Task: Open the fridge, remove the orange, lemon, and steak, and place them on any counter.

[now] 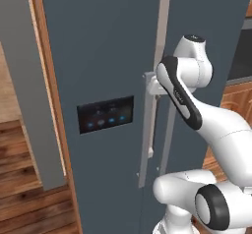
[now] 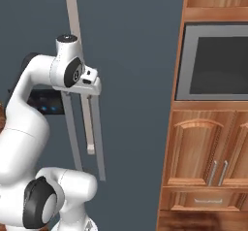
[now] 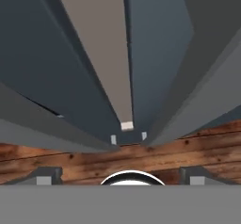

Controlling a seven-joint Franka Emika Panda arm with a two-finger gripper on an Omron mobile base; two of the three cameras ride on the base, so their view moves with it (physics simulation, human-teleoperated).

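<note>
Wood floor below, fridge doors shut, hand released, straddling a grey handle

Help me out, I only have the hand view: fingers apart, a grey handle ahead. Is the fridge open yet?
Observer: Not that I can see. In the left base view the fridge shows only its dark door fronts, no shelves or food.
Operator: Where along the door is the gripper?
Observer: The gripper is at the long grey handles, a little higher than the blue-lit control panel on the left door.
</note>
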